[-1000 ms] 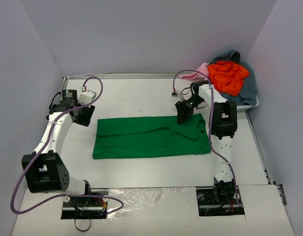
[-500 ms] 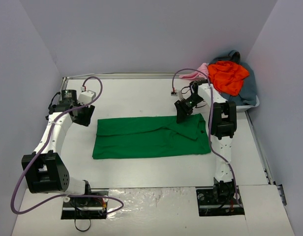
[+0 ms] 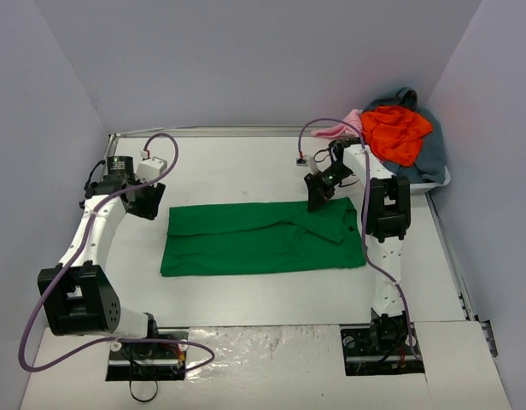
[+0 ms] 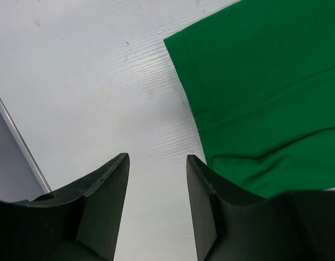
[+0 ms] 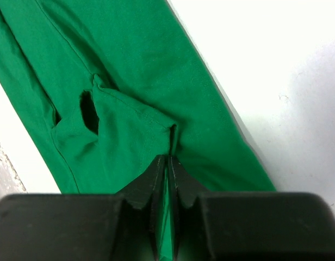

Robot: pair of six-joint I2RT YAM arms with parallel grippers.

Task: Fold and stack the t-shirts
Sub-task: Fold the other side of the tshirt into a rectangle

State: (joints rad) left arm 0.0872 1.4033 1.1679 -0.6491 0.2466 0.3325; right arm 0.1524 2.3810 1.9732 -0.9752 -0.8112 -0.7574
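The table (image 3: 246,162) carries the green t-shirt (image 3: 246,239) as a long flat band reaching from under the right tool (image 5: 167,161) to just beside the left tool (image 4: 156,159), with the other t-shirts (image 3: 401,132) heaped well behind the right tool. The right tool's jaws are pressed together, pinching a ridge of green cloth at the folded-in sleeve (image 5: 124,125); the left tool's jaws stand spread over bare table, the shirt's corner just ahead. To fold cleanly, I judge the right tool should lift only slightly and carry its layer straight across, while the left tool takes that corner so the edge moves evenly.
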